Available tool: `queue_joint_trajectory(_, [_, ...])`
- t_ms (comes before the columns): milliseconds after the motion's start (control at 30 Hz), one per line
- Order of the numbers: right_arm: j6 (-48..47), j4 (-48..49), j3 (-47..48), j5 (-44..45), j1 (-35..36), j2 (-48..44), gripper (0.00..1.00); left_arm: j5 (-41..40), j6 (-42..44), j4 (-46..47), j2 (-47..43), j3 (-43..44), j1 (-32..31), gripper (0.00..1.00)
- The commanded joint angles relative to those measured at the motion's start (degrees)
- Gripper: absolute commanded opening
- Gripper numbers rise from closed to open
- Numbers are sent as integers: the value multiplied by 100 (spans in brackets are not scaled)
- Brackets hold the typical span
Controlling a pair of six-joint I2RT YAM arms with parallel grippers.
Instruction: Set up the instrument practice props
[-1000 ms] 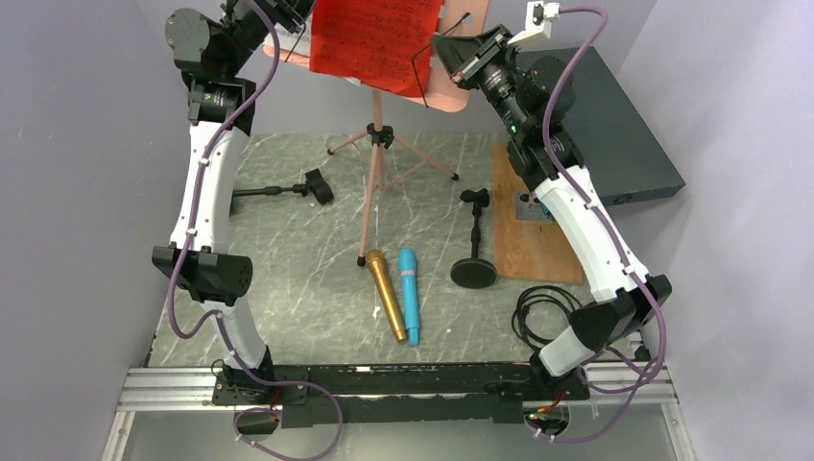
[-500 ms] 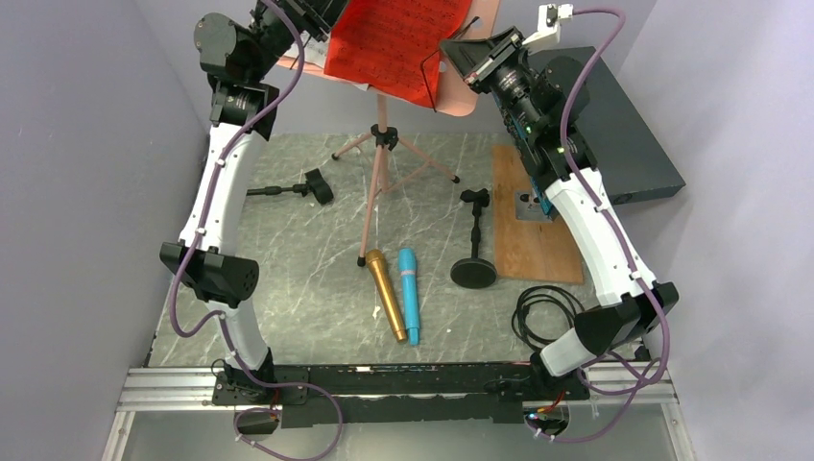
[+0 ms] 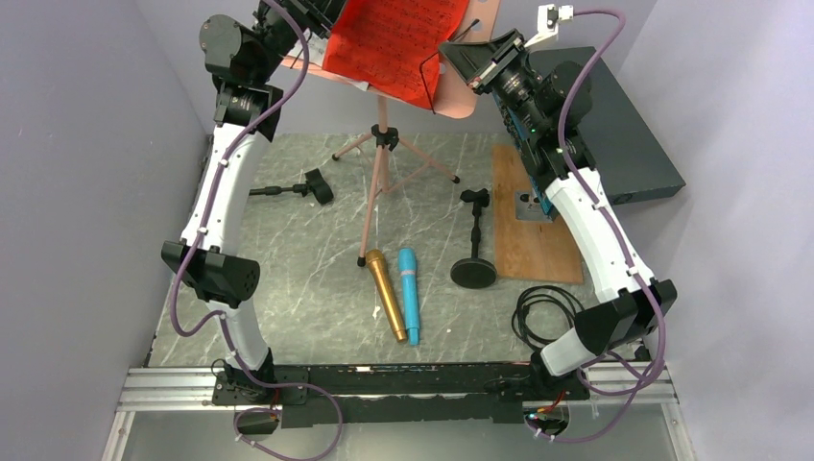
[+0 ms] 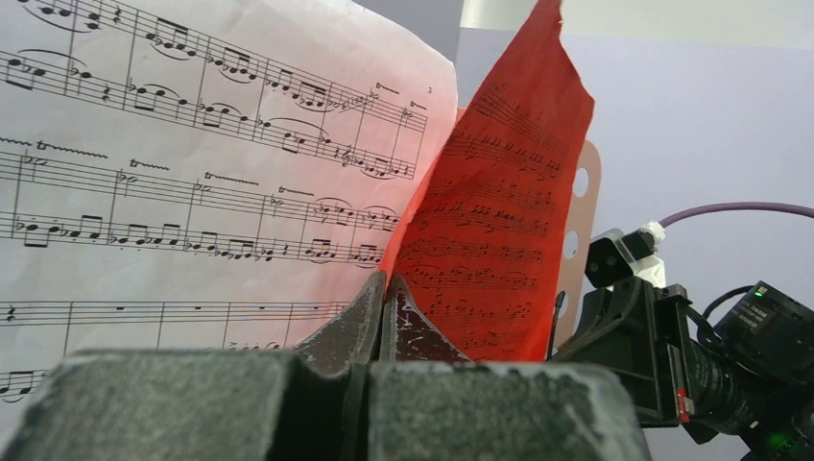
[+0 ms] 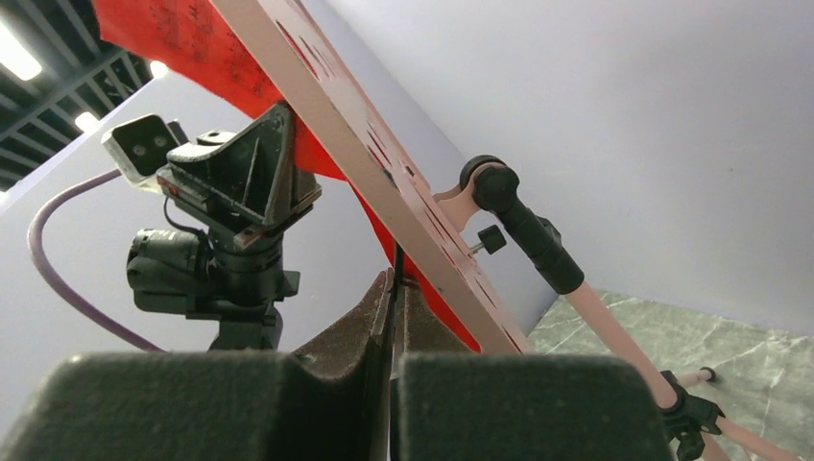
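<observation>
The red page looks thin, tear-prone; the stiff pink desk suits an edge hold; left gripper and right gripper: jaws together.

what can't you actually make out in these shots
- Top view: the red page and the upper edge hide the left tool and the white page.
- Top view: the left arm hides the lying pole's base.
- Left wrist view: the shut left tool covers whatever it pinches.
- Right wrist view: unclear whether the shut right tool grips the thin black wire or the pink desk.
</observation>
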Motion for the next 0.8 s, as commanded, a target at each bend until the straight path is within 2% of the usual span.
queue_joint_trajectory(0, [-24,551,-149,-536,-54,-279,0,-255,153,113,-20,72,-29,0])
queue_joint_trajectory(267, [-621,637,-204,-1091,-91,-334,0,-275,94,114,105,161,-38,0])
queue_joint_trajectory(433, [-1014,242,263,-1441,-109,-37,0,-158,75,138,155,192,-112,0])
queue_joint_trajectory(767, [-1213,43,824,-1421,-120,104,0,-228,113,248,200,339,-349,0])
